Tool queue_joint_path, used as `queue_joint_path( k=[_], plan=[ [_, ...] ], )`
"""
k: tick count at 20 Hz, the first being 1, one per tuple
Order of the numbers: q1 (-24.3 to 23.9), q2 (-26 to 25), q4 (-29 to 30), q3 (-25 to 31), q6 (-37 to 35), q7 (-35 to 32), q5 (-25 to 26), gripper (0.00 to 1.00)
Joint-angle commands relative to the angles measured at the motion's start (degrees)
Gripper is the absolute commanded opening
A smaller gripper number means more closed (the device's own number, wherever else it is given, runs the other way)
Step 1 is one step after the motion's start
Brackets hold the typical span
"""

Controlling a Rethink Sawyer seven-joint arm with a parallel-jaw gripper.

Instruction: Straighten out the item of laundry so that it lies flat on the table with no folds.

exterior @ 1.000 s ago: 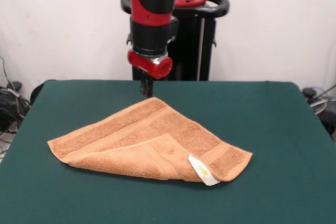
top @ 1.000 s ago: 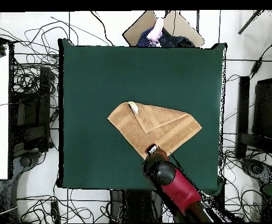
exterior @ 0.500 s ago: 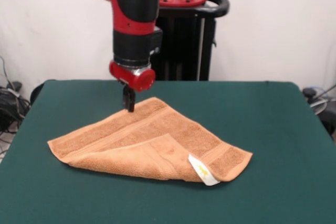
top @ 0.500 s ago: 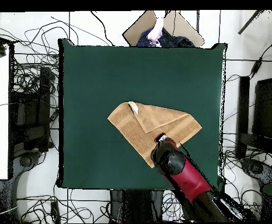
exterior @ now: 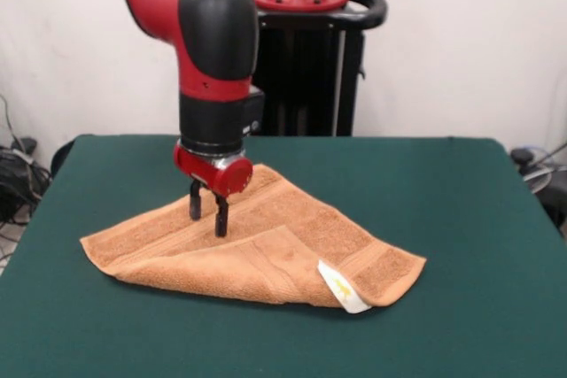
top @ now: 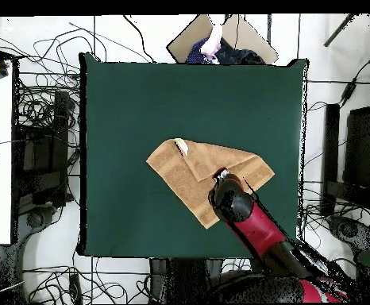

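The item of laundry (exterior: 292, 236) is an orange-tan towel lying folded on the green table (exterior: 469, 219), with a front flap turned back over it and a white label (exterior: 342, 289) at its near right corner. My gripper (exterior: 207, 215) is open, its two dark fingers pointing down onto the towel's left-centre, just behind the flap's edge. Nothing is held between them. In the overhead view the towel (top: 190, 169) forms a rough triangle, and the arm covers its lower right part, with the gripper (top: 223, 175) mostly hidden under the wrist.
The red and black arm (top: 248, 218) reaches across the table's lower right. Cables and equipment (top: 41, 143) lie around the table (top: 125, 95) on the floor. A brown board and a pile of cloth items show beyond the top edge.
The gripper has moved from the towel's far corner forward and down onto the towel's middle-left area. The towel's shape is unchanged.
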State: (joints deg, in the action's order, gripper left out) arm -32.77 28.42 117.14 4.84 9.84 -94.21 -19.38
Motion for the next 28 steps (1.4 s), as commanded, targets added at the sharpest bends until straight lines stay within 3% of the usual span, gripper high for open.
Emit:
queue_joint_path(
  k=[1, 5, 14, 28],
  plan=[
    [0.6, -3.5, -5.9, 7.8, 4.4, -15.3, 0.5, 1.00],
    [1.9, -4.1, -6.4, 7.4, 4.4, -16.2, -1.8, 1.00],
    [0.4, -5.8, -8.3, 8.7, 4.7, -15.3, -0.9, 1.00],
    [-4.7, -7.7, -9.3, 14.8, 6.6, -16.1, 4.1, 1.00]
  ],
)
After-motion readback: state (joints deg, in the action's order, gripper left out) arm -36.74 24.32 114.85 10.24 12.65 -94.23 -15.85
